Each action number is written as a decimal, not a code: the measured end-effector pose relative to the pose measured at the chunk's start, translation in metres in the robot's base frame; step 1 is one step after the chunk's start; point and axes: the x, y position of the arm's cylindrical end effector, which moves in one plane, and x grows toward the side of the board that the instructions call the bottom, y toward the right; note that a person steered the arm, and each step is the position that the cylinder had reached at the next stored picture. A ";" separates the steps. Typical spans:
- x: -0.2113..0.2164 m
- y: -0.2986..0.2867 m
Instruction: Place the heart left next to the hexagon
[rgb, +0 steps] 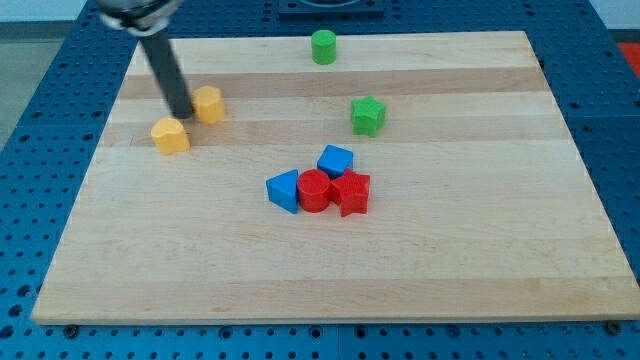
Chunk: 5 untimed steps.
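Observation:
The yellow heart (171, 134) lies on the wooden board at the view's upper left. The yellow hexagon (208, 104) sits just up and to the right of it, a small gap between them. My rod comes down from the view's top left, and my tip (180, 111) rests on the board right beside the hexagon's left side, just above the heart.
A green cylinder (323, 46) stands near the board's top edge. A green star (368, 116) sits right of centre. A cluster at the centre holds a blue cube (335, 160), a blue block (284, 189), a red cylinder (314, 189) and a red star (350, 192).

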 end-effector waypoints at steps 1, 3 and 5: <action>-0.034 0.062; -0.036 0.057; -0.032 -0.052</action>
